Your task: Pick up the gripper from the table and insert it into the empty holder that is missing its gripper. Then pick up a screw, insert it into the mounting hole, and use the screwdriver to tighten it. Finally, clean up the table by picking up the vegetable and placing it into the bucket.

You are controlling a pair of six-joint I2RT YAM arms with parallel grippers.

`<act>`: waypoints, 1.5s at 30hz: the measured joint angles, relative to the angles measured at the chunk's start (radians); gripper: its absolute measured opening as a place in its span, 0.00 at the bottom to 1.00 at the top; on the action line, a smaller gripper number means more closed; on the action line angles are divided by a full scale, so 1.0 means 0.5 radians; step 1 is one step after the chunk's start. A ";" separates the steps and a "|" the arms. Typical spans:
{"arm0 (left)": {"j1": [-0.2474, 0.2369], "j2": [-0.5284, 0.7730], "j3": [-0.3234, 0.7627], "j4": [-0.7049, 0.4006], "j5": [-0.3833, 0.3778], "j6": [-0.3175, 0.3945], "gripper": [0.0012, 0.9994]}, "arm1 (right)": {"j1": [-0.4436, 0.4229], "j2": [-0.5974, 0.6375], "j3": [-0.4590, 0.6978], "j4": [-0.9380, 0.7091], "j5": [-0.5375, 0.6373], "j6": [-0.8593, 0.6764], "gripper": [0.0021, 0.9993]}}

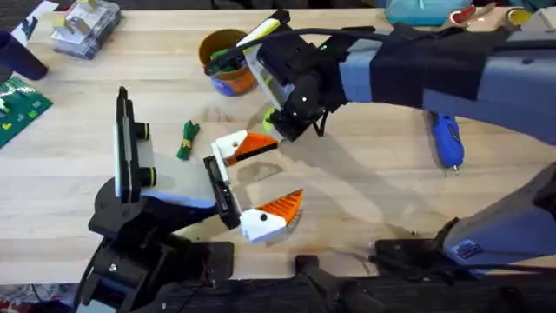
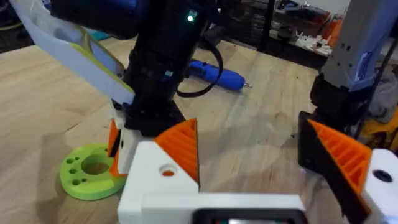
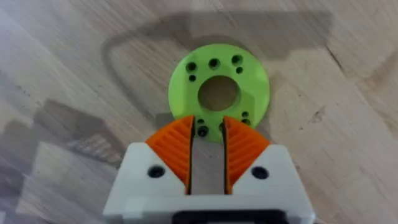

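The holder (image 1: 221,184), a black bar at the end of my left arm, carries two white blocks with orange wedges, one gripper (image 1: 239,148) at its far end and its twin (image 1: 271,216) at the near end. They stand wide apart, so my left gripper (image 1: 287,169) (image 2: 249,134) is open and empty. My right gripper (image 1: 282,126) (image 3: 207,127) hangs low over a green disc (image 3: 217,90) (image 2: 90,177) with dark holes, a narrow gap between its pads. The vegetable (image 1: 187,139) lies left of the holder. The bucket (image 1: 228,63) stands behind. The screwdriver (image 1: 447,139) (image 2: 217,73) lies at the right.
A dark blue cup (image 1: 17,56), a clear plastic box (image 1: 87,26) and a green circuit board (image 1: 19,106) sit at the far left. My left arm's upright black link (image 1: 126,148) stands beside the vegetable. Bare wood lies between the holder and the screwdriver.
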 joint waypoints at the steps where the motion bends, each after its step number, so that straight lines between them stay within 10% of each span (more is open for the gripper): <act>1: 0.000 0.000 0.000 0.000 0.000 0.000 0.99 | 0.000 0.000 0.000 -0.001 0.000 0.000 0.27; 12: 0.000 0.000 0.000 0.000 0.000 0.000 0.99 | 0.002 0.002 0.001 -0.002 0.003 0.001 0.01; 22: 0.000 0.000 0.000 0.000 0.000 0.000 0.99 | 0.002 0.002 0.000 -0.010 -0.001 0.002 0.01; 28: 0.000 0.000 0.000 0.000 0.000 0.000 0.99 | 0.002 0.002 0.000 -0.001 -0.002 0.005 0.51; 37: 0.000 0.000 0.000 0.000 -0.001 0.000 0.99 | -0.013 -0.044 0.001 -0.017 -0.002 0.004 0.89; 45: 0.000 0.000 0.000 -0.001 -0.012 0.000 0.99 | -0.023 -0.205 0.003 -0.152 -0.002 0.000 0.90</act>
